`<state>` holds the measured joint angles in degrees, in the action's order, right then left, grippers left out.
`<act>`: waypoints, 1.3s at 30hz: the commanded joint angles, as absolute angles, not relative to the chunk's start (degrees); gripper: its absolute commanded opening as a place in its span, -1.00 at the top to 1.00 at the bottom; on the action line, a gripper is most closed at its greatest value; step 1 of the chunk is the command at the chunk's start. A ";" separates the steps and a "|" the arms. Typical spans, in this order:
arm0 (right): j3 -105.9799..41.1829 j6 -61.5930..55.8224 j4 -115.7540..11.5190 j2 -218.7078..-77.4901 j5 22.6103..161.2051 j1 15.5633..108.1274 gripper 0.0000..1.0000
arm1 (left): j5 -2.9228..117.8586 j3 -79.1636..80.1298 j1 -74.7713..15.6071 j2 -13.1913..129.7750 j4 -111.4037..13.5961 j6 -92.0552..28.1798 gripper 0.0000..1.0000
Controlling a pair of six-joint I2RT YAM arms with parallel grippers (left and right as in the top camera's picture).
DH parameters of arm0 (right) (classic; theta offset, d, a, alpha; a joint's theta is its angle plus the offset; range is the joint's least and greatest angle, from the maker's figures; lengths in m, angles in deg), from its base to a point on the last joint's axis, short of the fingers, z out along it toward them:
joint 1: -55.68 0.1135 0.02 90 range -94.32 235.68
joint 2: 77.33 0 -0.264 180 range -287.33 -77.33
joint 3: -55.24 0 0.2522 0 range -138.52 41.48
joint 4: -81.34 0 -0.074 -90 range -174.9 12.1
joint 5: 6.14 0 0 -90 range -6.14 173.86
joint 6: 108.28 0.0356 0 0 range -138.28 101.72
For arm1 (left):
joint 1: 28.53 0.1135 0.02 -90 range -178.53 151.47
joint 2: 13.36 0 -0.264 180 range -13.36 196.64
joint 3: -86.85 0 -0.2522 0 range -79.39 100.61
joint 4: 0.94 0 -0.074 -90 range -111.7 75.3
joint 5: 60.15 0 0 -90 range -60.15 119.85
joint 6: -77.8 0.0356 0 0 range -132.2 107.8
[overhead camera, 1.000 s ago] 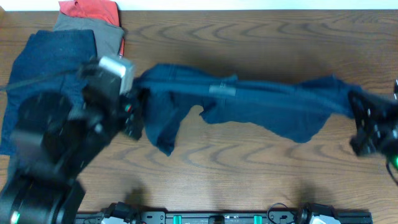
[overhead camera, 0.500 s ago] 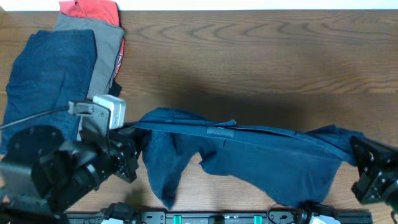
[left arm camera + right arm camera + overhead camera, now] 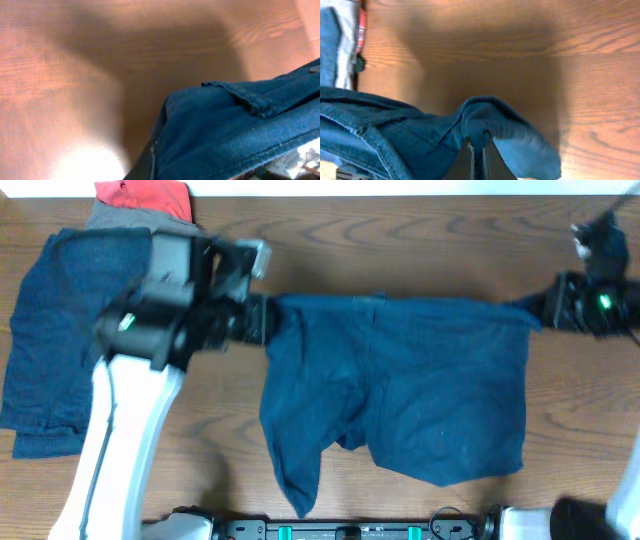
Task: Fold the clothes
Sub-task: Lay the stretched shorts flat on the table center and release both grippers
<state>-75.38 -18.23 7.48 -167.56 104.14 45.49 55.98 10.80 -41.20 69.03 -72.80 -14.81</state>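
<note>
The navy shorts point(image 3: 400, 380) hang stretched across the middle of the table point(image 3: 400, 240), with the waistband pulled taut from nine to three o'clock and both legs falling toward six o'clock. The left claw point(image 3: 262, 320) is clamped on the nine o'clock corner of the waistband. The right claw point(image 3: 542, 310) is pinched together on the three o'clock corner, and its wrist view shows the fabric bunched around the closed tips.

At ten o'clock on the table lies a pile: a navy piece point(image 3: 50, 330), a grey piece point(image 3: 115, 218) and a red-orange piece point(image 3: 145, 192). The left arm point(image 3: 130, 410) covers part of the navy and grey pieces. The red-orange piece is cut off by the twelve o'clock edge of the overhead view.

In the left wrist view the cloth fills the lower right, with a belt loop point(image 3: 245, 97) showing. The fingers themselves are hidden behind it. From overhead the right claw is dark and sits near the frame edge, so its tips are hard to make out there.
</note>
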 commanded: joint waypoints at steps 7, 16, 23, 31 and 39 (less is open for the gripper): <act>-75.77 -24.09 -8.74 -185.27 94.08 43.78 0.98 | 45.18 11.48 -38.95 87.46 -52.22 -10.29 0.88; -75.77 -24.37 -29.40 -202.07 96.14 45.55 0.98 | 45.21 11.48 -38.97 102.78 -24.72 -10.29 0.88; -75.77 -24.33 -43.54 -210.97 96.18 48.26 0.81 | 45.18 11.48 -38.95 110.08 -11.08 -10.27 0.25; -76.10 -22.93 -58.66 -212.98 96.12 52.28 -0.98 | 41.99 12.55 -38.55 111.28 -1.83 -10.40 -0.96; -77.04 -18.97 -48.92 -206.80 99.02 51.96 -0.98 | 42.02 17.55 -36.59 104.95 -20.63 -10.73 -0.96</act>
<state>-75.88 -20.81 -52.04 -212.46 97.30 52.55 42.93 14.58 -37.90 110.43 -15.82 -10.68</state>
